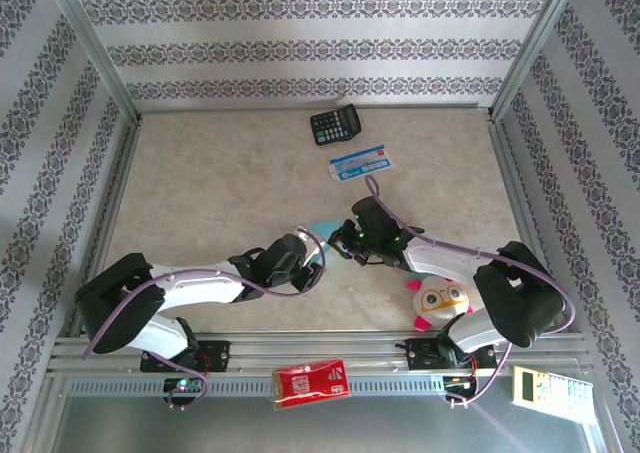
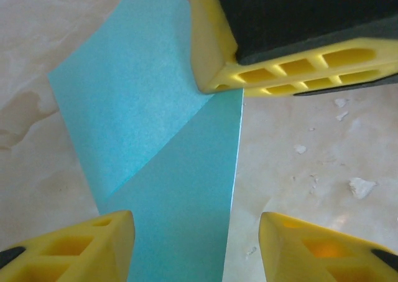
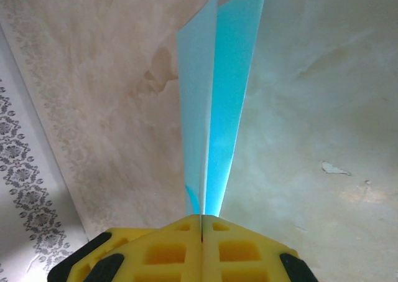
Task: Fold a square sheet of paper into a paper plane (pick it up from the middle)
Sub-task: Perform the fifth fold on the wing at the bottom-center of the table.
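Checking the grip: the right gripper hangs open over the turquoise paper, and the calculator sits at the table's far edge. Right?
Not open: the right wrist view shows the right gripper shut on the turquoise paper. The calculator does sit at the far edge.

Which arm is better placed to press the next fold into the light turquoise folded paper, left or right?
Probably the left: the left gripper stands open astride the light turquoise folded paper, free to act, while the right gripper is shut on it and must hold it.
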You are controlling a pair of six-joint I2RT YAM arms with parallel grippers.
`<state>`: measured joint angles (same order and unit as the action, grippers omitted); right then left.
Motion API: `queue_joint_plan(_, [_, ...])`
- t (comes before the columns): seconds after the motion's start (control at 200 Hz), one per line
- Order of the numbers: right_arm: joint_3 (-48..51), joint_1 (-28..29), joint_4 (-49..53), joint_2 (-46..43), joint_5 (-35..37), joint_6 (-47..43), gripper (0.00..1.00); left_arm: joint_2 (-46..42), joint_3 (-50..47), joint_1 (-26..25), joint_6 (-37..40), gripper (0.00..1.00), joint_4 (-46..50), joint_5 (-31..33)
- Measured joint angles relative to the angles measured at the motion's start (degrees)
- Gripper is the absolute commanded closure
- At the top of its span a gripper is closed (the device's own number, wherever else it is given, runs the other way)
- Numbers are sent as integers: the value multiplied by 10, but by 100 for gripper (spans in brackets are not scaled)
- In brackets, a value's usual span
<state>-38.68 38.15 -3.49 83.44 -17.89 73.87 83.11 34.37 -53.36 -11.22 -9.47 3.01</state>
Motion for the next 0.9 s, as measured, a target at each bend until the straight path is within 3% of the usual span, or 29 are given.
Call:
queue_joint_plan(0.26, [-1,0,-7,12,-11,8,100,35,28,-7,19,63,14,50])
queue_joint_plan(0.724, [-1,0,-15,21,-16,10,100,43,34,-6,20,83,19,61])
queue_joint_plan(0.899, [-1,0,-15,24,-21,10,94,44,34,-6,19,91,23,59])
